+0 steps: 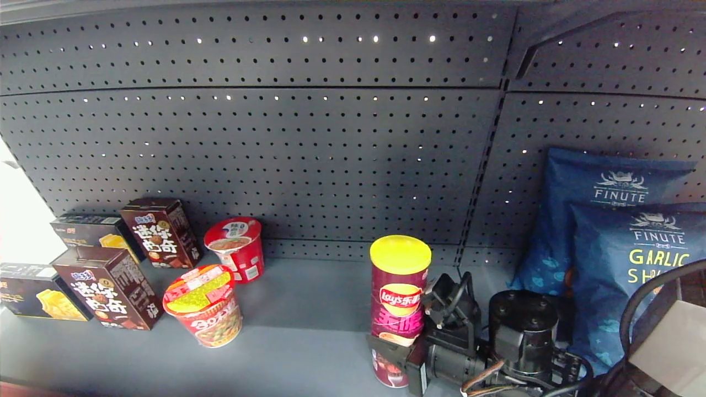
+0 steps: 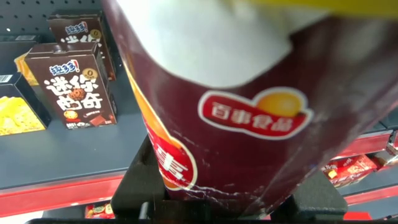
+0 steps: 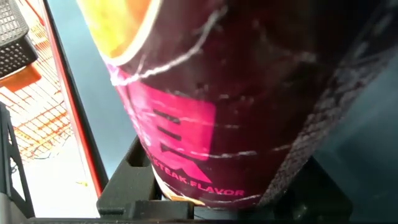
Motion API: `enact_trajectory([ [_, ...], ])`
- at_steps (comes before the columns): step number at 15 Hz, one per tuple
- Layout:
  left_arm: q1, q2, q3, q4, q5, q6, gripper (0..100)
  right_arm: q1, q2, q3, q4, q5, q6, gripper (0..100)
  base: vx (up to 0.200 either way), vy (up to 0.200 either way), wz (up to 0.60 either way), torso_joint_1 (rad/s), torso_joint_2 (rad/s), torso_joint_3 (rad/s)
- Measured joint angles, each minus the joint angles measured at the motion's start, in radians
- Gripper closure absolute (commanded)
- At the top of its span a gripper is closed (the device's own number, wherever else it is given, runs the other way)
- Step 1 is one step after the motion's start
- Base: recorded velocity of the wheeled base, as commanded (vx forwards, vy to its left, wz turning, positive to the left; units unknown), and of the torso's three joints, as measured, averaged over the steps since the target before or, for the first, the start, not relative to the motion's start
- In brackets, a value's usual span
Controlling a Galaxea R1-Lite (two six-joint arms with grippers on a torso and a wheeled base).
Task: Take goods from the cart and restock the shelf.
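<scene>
A maroon chip can [image 1: 400, 298] with a yellow lid stands upright on the grey shelf board [image 1: 309, 342], right of the middle. My right gripper [image 1: 398, 359] is shut on its lower part from the right; up close the can [image 3: 249, 93] sits between the black fingers [image 3: 127, 186]. My left gripper [image 2: 230, 200] is shut on a second maroon chip can [image 2: 249, 112] with a white patch near its yellow lid. It is held in front of the shelf's red front edge [image 2: 56, 193], to the right of the brown boxes [image 2: 71, 87].
Brown cookie boxes [image 1: 162, 231] and yellow-pictured boxes [image 1: 38, 298] stand at the shelf's left, with two red cup noodles [image 1: 207, 306] beside them. Blue snack bags [image 1: 634, 264] lean at the right. Bare board lies between the cups and the can. An orange wire cart [image 3: 37, 124] is behind.
</scene>
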Motion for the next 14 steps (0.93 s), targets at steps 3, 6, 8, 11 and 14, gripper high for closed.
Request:
enact_trajectory([
  [3,0.001,-0.007,0.003,0.003,0.000,-0.001,100,0.008,-0.001,0.007,-0.001,-0.007,0.000,100,0.000,0.000,0.00,0.000,0.00,0.000],
  [6,0.001,-0.011,0.001,0.003,0.000,-0.001,100,0.037,-0.005,0.011,0.003,-0.038,0.004,100,0.000,0.000,0.00,0.000,0.00,0.000],
  [8,0.001,-0.013,0.001,0.003,0.001,-0.001,100,0.057,-0.007,0.019,0.002,-0.050,0.009,100,0.000,0.000,0.00,0.000,0.00,0.000],
  [11,0.001,-0.013,0.001,0.003,0.001,-0.001,100,0.071,-0.007,0.031,0.007,-0.053,0.011,0,0.000,0.000,0.00,0.000,0.00,0.000],
  [14,0.001,-0.013,0.003,0.003,0.001,-0.001,100,0.072,-0.016,0.037,0.005,-0.062,0.010,0,0.000,0.000,0.00,0.000,0.00,0.000],
])
